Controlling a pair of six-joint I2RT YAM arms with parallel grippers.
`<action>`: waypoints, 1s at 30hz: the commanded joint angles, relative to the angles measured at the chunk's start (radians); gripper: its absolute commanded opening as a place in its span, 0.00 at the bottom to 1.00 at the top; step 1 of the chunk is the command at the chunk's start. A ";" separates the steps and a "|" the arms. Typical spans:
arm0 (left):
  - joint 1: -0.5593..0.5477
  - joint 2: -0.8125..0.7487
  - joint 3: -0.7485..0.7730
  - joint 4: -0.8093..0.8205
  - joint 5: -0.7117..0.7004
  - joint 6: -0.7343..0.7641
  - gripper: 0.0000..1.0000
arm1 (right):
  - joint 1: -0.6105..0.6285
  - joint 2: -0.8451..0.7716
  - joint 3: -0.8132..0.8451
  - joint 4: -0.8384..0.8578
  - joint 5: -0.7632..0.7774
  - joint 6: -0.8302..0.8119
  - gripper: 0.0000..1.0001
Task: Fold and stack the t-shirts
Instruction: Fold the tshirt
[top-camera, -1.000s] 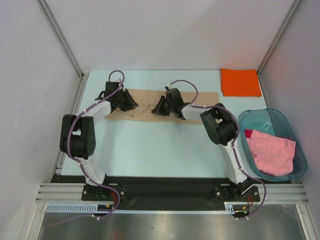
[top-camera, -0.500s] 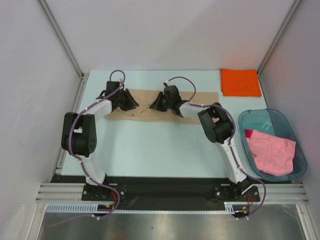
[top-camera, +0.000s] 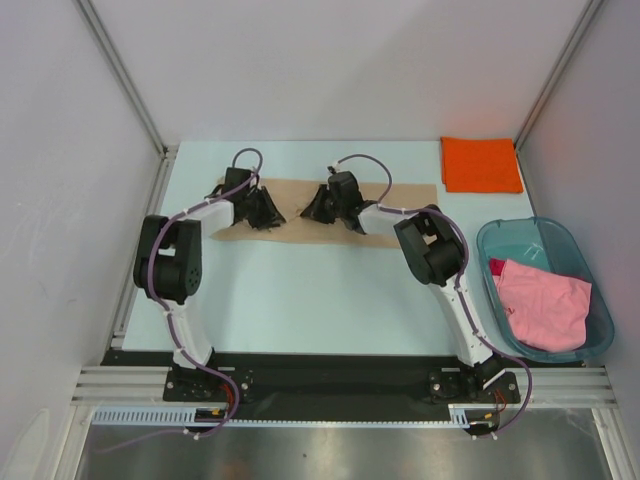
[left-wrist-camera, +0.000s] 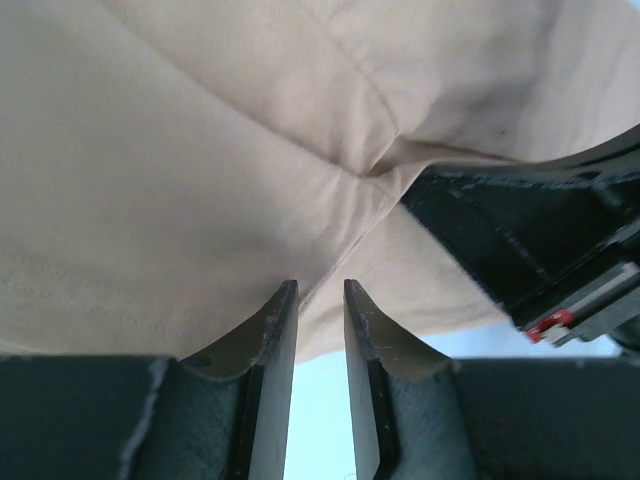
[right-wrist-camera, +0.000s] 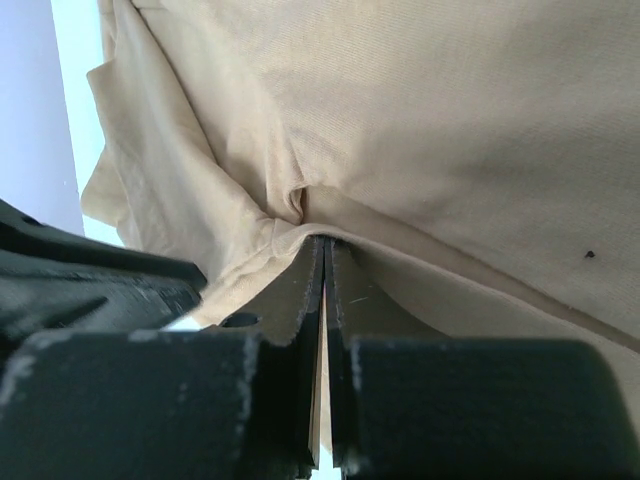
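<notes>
The tan t-shirt (top-camera: 400, 195) lies spread across the back of the table, and both grippers are down on its left half. My left gripper (top-camera: 265, 212) stands open by a narrow gap. Its tips (left-wrist-camera: 321, 288) are at a creased edge of the tan cloth (left-wrist-camera: 150, 150), and bare table shows between the fingers. My right gripper (top-camera: 318, 210) is shut on a pinched fold of the tan cloth (right-wrist-camera: 450, 120), with a thin layer caught between its jaws (right-wrist-camera: 327, 240). The orange t-shirt (top-camera: 481, 164) lies folded at the back right. The pink t-shirt (top-camera: 540, 305) sits crumpled in the tub.
A translucent teal tub (top-camera: 590, 270) stands at the right edge of the table. White walls close in the left, back and right sides. The right gripper's black body (left-wrist-camera: 530, 240) is close beside my left fingers.
My left gripper has slid right along the tan t-shirt towards the right gripper. The right gripper shifted slightly back and left, and the diagonal fold between them has flattened.
</notes>
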 joint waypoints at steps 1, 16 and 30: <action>-0.013 -0.052 -0.057 0.012 -0.032 0.010 0.30 | -0.017 -0.001 0.046 -0.010 0.004 -0.014 0.00; -0.013 -0.256 -0.108 -0.020 -0.195 0.012 0.44 | -0.188 -0.372 -0.081 -0.538 0.030 -0.280 0.35; 0.312 -0.559 -0.507 0.104 -0.211 -0.226 0.76 | -0.390 -0.947 -0.746 -0.486 0.087 -0.295 0.69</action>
